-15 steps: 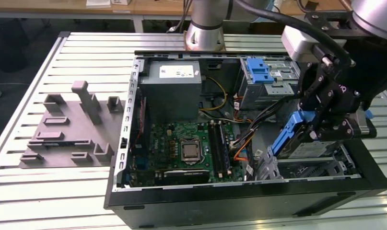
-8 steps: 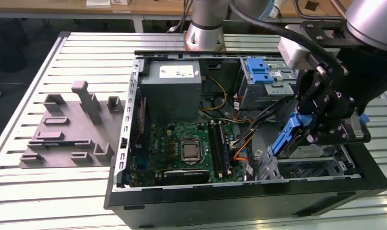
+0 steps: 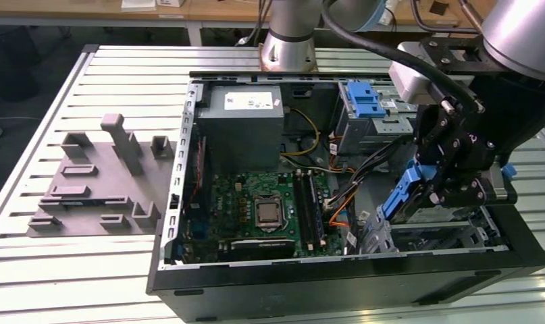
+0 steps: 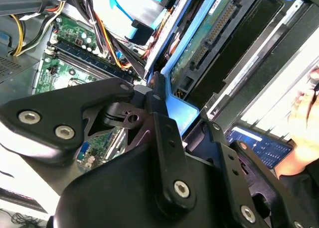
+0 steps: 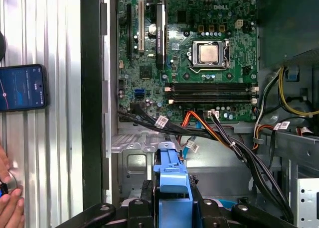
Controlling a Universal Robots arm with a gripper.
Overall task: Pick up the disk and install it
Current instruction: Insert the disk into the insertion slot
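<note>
By the black gripper (image 3: 448, 196), closed on it, the flat silver-metal blue-framed disk (image 3: 404, 196) is being held on edge, long axis slanting down, just over the silver metal drive cage (image 3: 439, 233) in the open black computer case (image 3: 344, 287)

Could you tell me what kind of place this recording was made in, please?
Most likely a robotics lab or test cell: a robot arm stands at a slatted metal table, an opened desktop computer case lies on it beside a grey moulded fixture, and the gripper holds the disk over the case.
</note>
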